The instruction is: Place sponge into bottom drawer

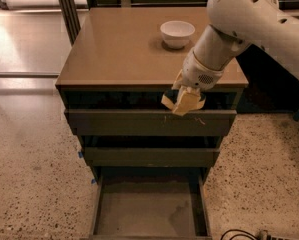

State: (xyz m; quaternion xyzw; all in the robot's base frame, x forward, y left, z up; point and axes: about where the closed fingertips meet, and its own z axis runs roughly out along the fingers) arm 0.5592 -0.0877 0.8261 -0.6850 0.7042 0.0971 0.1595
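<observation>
A: Count check. Drawers?
B: Three in the brown cabinet [124, 49]. The two shallow ones are out a little. The bottom drawer [149, 211] is pulled far out, its tray bare.

A: Sponges?
B: One. The sponge [188, 102] is in the air in front of the cabinet's front edge, level with the top drawer's face. It sits above the bottom drawer, well apart from it and not inside.

A: Gripper?
B: One arm [239, 19], one gripper [180, 103]. It points down just past the cabinet top's right front edge, its fingers pinched narrow on the sponge.

A: Anything else?
B: One white bowl [177, 33], upright on the cabinet top towards the back right. One dark cable [234, 234] on the speckled floor, lower right.
</observation>
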